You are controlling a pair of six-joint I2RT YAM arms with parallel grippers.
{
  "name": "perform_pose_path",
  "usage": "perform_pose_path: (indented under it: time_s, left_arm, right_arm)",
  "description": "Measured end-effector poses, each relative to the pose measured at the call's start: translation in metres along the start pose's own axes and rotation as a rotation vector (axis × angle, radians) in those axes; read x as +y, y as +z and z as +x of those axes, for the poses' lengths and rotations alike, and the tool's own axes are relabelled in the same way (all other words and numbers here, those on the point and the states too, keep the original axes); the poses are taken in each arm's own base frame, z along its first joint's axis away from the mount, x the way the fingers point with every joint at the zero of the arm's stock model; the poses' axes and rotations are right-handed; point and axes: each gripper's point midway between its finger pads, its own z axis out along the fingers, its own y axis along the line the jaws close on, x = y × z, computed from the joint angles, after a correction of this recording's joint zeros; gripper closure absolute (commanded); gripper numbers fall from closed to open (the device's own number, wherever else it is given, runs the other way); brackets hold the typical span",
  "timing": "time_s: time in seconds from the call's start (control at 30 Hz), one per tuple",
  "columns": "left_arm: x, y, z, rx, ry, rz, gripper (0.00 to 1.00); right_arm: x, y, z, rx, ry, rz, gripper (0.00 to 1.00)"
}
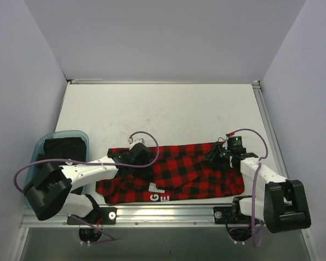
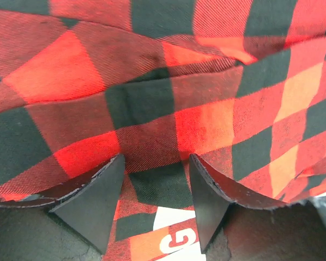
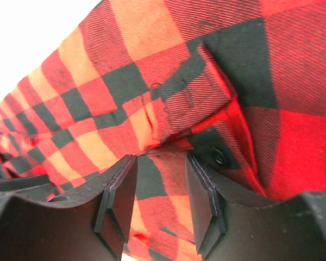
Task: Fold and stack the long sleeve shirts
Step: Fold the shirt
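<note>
- The flannel shirt (image 1: 174,174) lay bunched in a long strip across the near part of the table (image 1: 163,109).
- The left gripper (image 1: 137,155) rested over the shirt's left-middle part, fingers (image 2: 100,204) apart over flat cloth.
- The right gripper (image 1: 216,153) rested over the shirt's right part, fingers (image 3: 117,204) also apart.
- A blue bin (image 1: 43,142) stood at the left.

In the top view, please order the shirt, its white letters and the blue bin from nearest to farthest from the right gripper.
1. Shirt: directly under the right gripper.
2. White letters: to the left, at the near hem.
3. Blue bin: far left.
</note>
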Motion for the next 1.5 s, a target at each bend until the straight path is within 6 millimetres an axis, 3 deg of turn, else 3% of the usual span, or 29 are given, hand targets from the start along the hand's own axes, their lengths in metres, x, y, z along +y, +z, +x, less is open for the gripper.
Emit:
perform_pose_path:
  time_s: [0.17,0.23,0.3,0.4,0.5,0.57,0.7,0.87,1.03,1.2,1.37,1.5]
  left_arm:
    - [0.015,-0.009,-0.006,-0.029,-0.042,-0.052,0.28]
    - [0.027,-0.019,-0.005,-0.038,-0.044,-0.096,0.27]
    - [0.036,-0.032,-0.009,-0.065,-0.05,-0.129,0.27]
    - [0.044,-0.049,-0.019,-0.119,-0.082,-0.151,0.27]
    - [0.055,-0.05,-0.023,-0.14,-0.122,-0.201,0.27]
    - [0.065,-0.042,-0.02,-0.124,-0.134,-0.257,0.27]
    - [0.087,-0.02,-0.009,-0.053,-0.136,-0.383,0.28]
    - [0.081,-0.008,-0.03,-0.033,-0.164,-0.402,0.27]
    - [0.071,0.013,-0.075,-0.021,-0.16,-0.425,0.27]
    - [0.047,0.052,-0.143,-0.045,-0.083,-0.411,0.27]
    - [0.013,0.092,-0.214,-0.105,0.034,-0.361,0.23]
    - [-0.013,0.119,-0.267,-0.17,0.12,-0.309,0.2]
  right_arm:
    - [-0.009,-0.014,-0.006,-0.037,-0.064,0.086,0.57]
    - [-0.004,-0.027,-0.011,-0.06,-0.138,0.12,0.57]
    - [0.016,-0.04,-0.015,-0.084,-0.255,0.122,0.57]
    - [0.062,-0.06,-0.016,-0.112,-0.464,0.076,0.57]
    - [0.087,-0.066,-0.004,-0.097,-0.614,0.054,0.57]
    - [0.085,-0.06,0.01,-0.05,-0.685,0.077,0.57]
    - [0.056,-0.038,0.035,0.089,-0.758,0.196,0.57]
    - [0.023,-0.021,0.062,0.233,-0.779,0.309,0.56]
    - [0.002,-0.013,0.088,0.344,-0.737,0.359,0.56]
    - [0.009,-0.01,0.102,0.355,-0.712,0.355,0.57]
    - [0.042,0.001,0.132,0.399,-0.714,0.276,0.57]
    - [0.093,0.02,0.163,0.43,-0.75,0.175,0.56]
